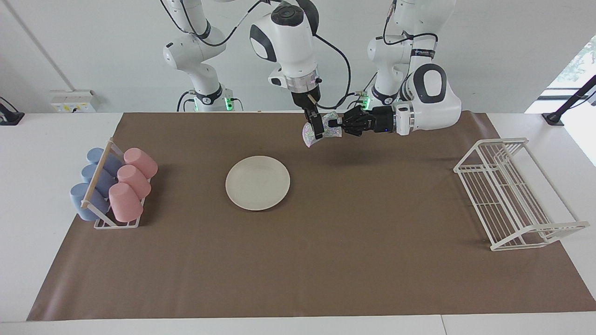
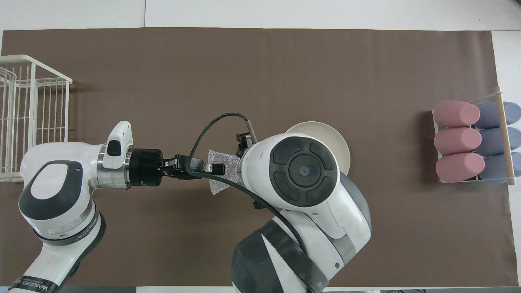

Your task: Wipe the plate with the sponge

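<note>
The cream-white plate [image 1: 257,182] lies flat on the brown mat near the table's middle; in the overhead view only its rim [image 2: 336,140] shows past the right arm. The silvery mesh sponge [image 1: 308,137] hangs in the air over bare mat, nearer to the robots than the plate, toward the left arm's end. My right gripper [image 1: 317,130] points down and is open at the sponge's edge. My left gripper [image 1: 334,124] reaches in level from the side and is shut on the sponge's other edge [image 2: 220,183]. In the overhead view the right gripper is hidden under its own arm.
A small rack [image 1: 116,224] with three pink cups [image 1: 132,179] and three blue cups [image 1: 95,186] stands at the right arm's end. A white wire dish rack [image 1: 507,195] stands at the left arm's end, also in the overhead view [image 2: 32,118].
</note>
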`<act>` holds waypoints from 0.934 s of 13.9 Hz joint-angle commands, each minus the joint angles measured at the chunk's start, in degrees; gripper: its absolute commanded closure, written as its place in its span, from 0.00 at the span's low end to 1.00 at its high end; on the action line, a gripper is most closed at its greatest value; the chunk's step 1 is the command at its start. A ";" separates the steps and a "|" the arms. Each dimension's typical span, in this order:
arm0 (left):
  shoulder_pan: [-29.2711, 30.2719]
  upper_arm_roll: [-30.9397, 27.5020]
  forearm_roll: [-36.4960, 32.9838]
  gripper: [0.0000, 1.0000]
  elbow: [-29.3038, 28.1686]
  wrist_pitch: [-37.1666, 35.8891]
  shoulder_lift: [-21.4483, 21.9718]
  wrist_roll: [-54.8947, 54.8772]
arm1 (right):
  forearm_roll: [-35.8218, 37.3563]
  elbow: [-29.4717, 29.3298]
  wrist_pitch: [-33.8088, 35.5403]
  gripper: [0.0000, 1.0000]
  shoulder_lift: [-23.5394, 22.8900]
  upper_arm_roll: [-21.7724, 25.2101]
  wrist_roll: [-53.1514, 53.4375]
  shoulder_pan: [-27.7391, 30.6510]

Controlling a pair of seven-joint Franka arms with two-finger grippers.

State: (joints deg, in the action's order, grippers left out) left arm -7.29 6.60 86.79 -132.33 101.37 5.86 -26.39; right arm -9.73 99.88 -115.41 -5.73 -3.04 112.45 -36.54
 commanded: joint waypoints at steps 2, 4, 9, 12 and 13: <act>-0.62 -0.63 1.36 1.00 -2.05 0.41 1.88 -1.12 | -1.44 1.20 -1.49 0.00 0.90 -0.30 0.05 0.24; -0.54 -0.63 1.36 1.00 -2.14 0.41 1.96 -1.12 | -1.44 1.28 -1.66 0.00 0.90 -0.21 0.05 0.24; -0.45 -0.63 1.28 1.00 -2.40 0.23 2.31 -1.30 | -1.52 2.25 -3.69 0.74 0.99 -0.65 0.05 0.24; -0.45 -0.63 1.27 1.00 -2.58 0.23 2.32 -1.47 | -1.52 2.25 -4.12 1.00 0.99 -0.65 0.14 0.24; -0.45 -0.63 1.27 1.00 -2.58 0.32 2.32 -1.47 | -1.52 2.25 -4.13 1.00 0.99 -0.56 0.14 0.33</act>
State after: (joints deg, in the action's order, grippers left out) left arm -7.29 6.59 86.79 -132.69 101.29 5.99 -26.78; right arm -10.04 100.61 -118.41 -5.74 -3.24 112.45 -36.55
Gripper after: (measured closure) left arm 0.956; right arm 0.767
